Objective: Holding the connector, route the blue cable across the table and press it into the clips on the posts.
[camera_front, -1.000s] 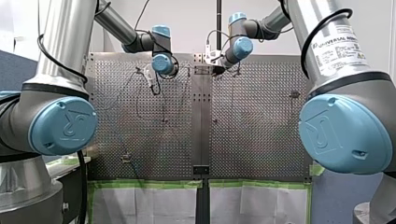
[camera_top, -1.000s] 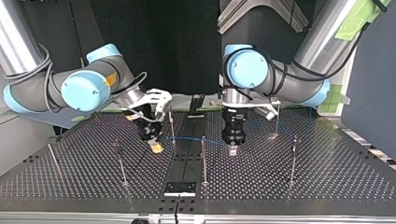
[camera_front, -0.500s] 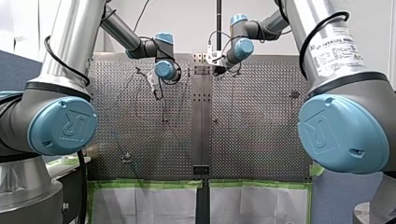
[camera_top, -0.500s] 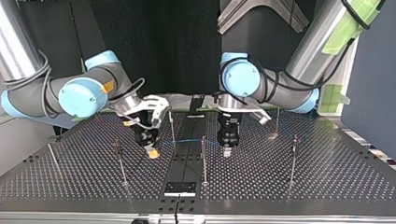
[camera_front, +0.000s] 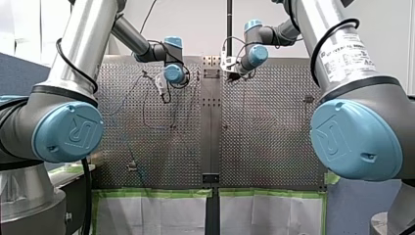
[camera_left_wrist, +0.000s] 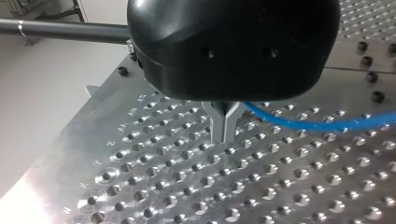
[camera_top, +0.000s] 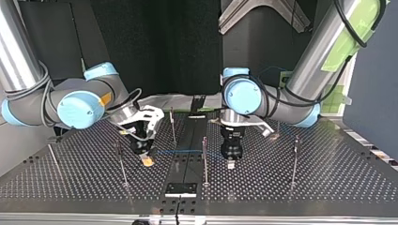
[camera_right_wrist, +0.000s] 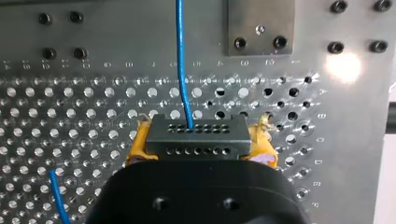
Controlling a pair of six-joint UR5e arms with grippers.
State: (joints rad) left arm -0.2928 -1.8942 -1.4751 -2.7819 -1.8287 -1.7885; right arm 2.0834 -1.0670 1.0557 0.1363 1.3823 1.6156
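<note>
Connector [camera_right_wrist: 196, 135], black, clamped between yellow pads [camera_right_wrist: 135, 150] of my right gripper [camera_top: 147, 161], at top view's left. Shows plainly only in right wrist view; from across the table, merely a yellow tip low over the holes. Blue cable [camera_top: 180, 151] out of connector, past middle post [camera_top: 204, 159], to my left gripper [camera_top: 231, 164] at top view's right. Metal fingers [camera_left_wrist: 219, 126], clear in left wrist view alone: pressed together close above the table, cable meeting them near their root from one side; cannot tell whether pinched. Front view: both grippers far off and small, fingers and cable hard to make out. Perforated metal table [camera_top: 328, 183] underneath, thin posts [camera_top: 294, 157] upright across it, their tops too small to read. Dark backdrop [camera_top: 155, 47] behind arms in top view; pale wall [camera_front: 195, 19] and green tape [camera_front: 156, 193] along table's near edge in front view.
</note>
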